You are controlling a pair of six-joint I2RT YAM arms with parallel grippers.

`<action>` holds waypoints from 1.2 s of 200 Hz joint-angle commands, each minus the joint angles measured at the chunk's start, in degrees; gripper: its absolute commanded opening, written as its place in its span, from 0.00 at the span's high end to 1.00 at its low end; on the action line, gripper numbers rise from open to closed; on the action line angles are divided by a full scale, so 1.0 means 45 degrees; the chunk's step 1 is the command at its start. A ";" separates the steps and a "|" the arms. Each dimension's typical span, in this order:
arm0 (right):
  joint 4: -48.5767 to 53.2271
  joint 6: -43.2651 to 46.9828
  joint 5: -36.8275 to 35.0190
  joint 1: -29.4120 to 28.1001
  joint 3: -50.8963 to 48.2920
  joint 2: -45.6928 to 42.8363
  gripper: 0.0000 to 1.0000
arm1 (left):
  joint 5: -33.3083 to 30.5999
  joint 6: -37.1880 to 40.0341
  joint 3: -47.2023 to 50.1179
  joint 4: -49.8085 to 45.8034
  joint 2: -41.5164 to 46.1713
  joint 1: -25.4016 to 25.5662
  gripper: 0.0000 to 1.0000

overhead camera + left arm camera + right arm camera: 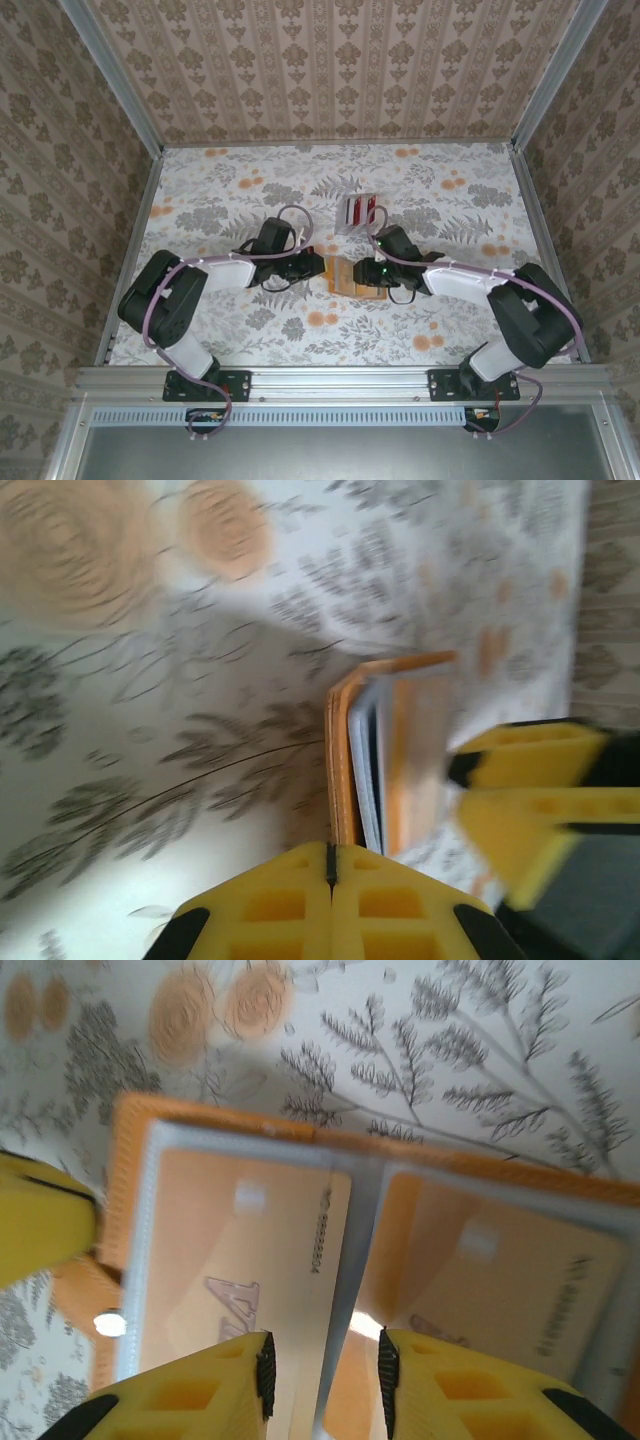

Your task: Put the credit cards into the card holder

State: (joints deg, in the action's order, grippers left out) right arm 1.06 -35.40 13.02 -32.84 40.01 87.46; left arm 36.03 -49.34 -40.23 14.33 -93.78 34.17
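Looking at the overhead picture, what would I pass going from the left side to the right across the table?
left arm → left fingers → orange card holder → right arm

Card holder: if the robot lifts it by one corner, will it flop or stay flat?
Probably it flops at the middle: the card holder lies open like a book, with a fold down its centre. Its clear sleeves look shiny, so likely slippery. It looks thin and flat, so it should be light and won't roll.

Floral-patterned table [250,190] sits between damask-papered walls [330,70].
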 commanded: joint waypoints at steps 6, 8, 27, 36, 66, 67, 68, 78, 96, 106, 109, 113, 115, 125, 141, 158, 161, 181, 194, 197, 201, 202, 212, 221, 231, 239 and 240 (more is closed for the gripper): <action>-0.0264 0.0434 0.0551 -0.0046 -0.0014 0.0874 0.66 | 0.1593 -0.1347 0.0518 0.2657 0.0329 -0.0566 1.00; -0.0287 0.0442 0.0547 -0.0046 -0.0012 0.0920 0.66 | 0.1625 -0.1434 0.0565 0.2808 0.0331 -0.0598 1.00; -0.0500 0.0357 0.0529 0.0040 -0.0052 0.1275 0.65 | 0.2028 -0.2088 0.0850 0.4091 0.0240 -0.0879 1.00; -0.0734 0.0265 0.0631 0.0124 -0.0094 0.1400 0.65 | 0.2246 -0.2465 0.0954 0.4841 0.0116 -0.0933 1.00; -0.1510 -0.0165 0.1017 0.0247 -0.0121 0.1884 0.64 | 0.2854 -0.4055 0.1103 0.7715 -0.0685 -0.0905 1.00; -0.1547 -0.0183 0.1025 0.0247 -0.0121 0.1888 0.64 | 0.2882 -0.4123 0.1105 0.7822 -0.0723 -0.0900 1.00; -0.1613 -0.0250 0.1061 0.0257 -0.0121 0.1916 0.64 | 0.2906 -0.4187 0.1126 0.7944 -0.0762 -0.0897 1.00; -0.1911 -0.0434 0.1232 0.0264 -0.0088 0.2043 0.63 | 0.3118 -0.4932 0.1176 0.9256 -0.1189 -0.0895 1.00; -0.2090 -0.0707 0.1594 0.0286 0.0183 0.2155 0.62 | 0.3213 -0.6579 0.1421 1.2194 -0.2317 -0.0952 1.00; -0.2045 -0.0783 0.1730 0.0333 0.0282 0.1991 0.62 | 0.3219 -0.7379 0.1551 1.3381 -0.2992 -0.1030 1.00; -0.2012 -0.0801 0.1760 0.0353 0.0305 0.1915 0.61 | 0.3206 -0.7476 0.1541 1.3381 -0.3092 -0.1029 1.00; -0.1980 -0.0835 0.1804 0.0398 0.0308 0.1791 0.61 | 0.3171 -0.7436 0.1554 1.3351 -0.3171 -0.1046 1.00; -0.1961 -0.0852 0.1822 0.0417 0.0308 0.1721 0.61 | 0.3137 -0.7420 0.1581 1.3333 -0.3195 -0.1035 1.00; -0.1781 -0.0921 0.1854 0.0601 0.0236 0.1273 0.60 | 0.2895 -0.7154 0.1742 1.3270 -0.3170 -0.1032 1.00; -0.1094 -0.0885 0.1778 0.1084 0.0095 0.0416 0.60 | 0.2794 -0.6616 0.1744 1.2604 -0.2953 -0.1032 1.00; -0.0452 -0.0838 0.1561 0.1785 -0.0314 -0.0756 0.60 | 0.2628 -0.5860 0.1733 1.1341 -0.2499 -0.1032 1.00; -0.0289 -0.0815 0.1514 0.1889 -0.0375 -0.0956 0.60 | 0.2617 -0.5699 0.1723 1.1049 -0.2386 -0.1032 1.00; 0.0828 -0.0457 0.0955 0.2716 -0.0714 -0.2214 0.59 | 0.2434 -0.4256 0.1502 0.8461 -0.1520 -0.0997 1.00; 0.1704 -0.0164 0.0382 0.3200 -0.0779 -0.2353 0.59 | 0.2181 -0.3217 0.1247 0.6581 -0.0804 -0.0978 1.00; 0.1823 -0.0118 0.0359 0.3307 -0.0802 -0.2305 0.60 | 0.2117 -0.2966 0.1147 0.6098 -0.0628 -0.0964 1.00; 0.1901 -0.0058 0.0364 0.3457 -0.0832 -0.2225 0.61 | 0.2065 -0.2640 0.0999 0.5391 -0.0396 -0.0939 1.00; 0.1917 -0.0061 0.0367 0.3483 -0.0838 -0.2178 0.61 | 0.2029 -0.2508 0.0946 0.5303 -0.0364 -0.0927 1.00; 0.1917 0.0042 0.0497 0.3626 -0.0849 -0.1826 0.65 | 0.1701 -0.1439 0.0446 0.3275 0.0207 -0.0782 1.00; 0.1699 0.0035 0.0743 0.3601 -0.0806 -0.1067 0.70 | 0.1257 -0.0401 -0.0129 0.1344 0.0646 -0.0552 1.00; 0.1268 -0.0118 0.1107 0.3544 -0.0786 -0.0524 0.76 | 0.0655 0.0824 -0.0920 -0.0779 0.0942 -0.0211 1.00; 0.0901 -0.0214 0.1362 0.3464 -0.0720 -0.0048 0.80 | 0.0281 0.1571 -0.1503 -0.2156 0.1016 0.0077 1.00; 0.0870 -0.0217 0.1393 0.3447 -0.0704 0.0004 0.80 | 0.0278 0.1610 -0.1575 -0.2299 0.1026 0.0108 1.00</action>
State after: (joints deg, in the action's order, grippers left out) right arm 4.34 -36.29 17.04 -16.60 37.71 81.91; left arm 42.57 -57.67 -39.81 28.95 -92.44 31.59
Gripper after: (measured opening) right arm 0.238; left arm 0.047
